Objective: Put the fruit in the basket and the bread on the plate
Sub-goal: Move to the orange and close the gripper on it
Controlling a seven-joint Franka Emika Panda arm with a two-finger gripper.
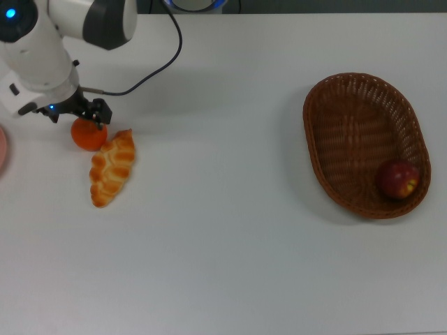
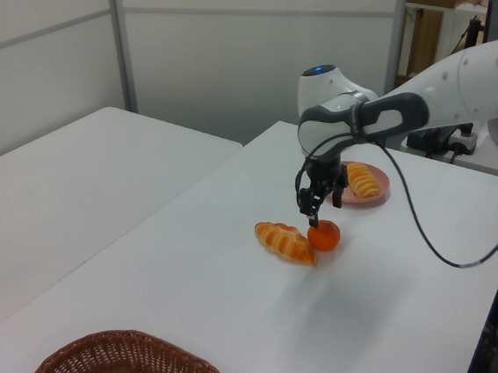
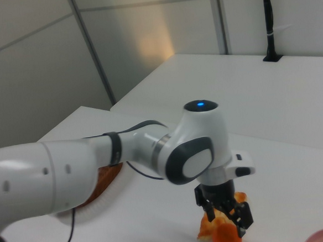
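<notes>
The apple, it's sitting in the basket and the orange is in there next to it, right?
Not quite. The apple is in the basket, but the orange is not: the top view shows it on the table against the braided loaf, under the gripper.
</notes>
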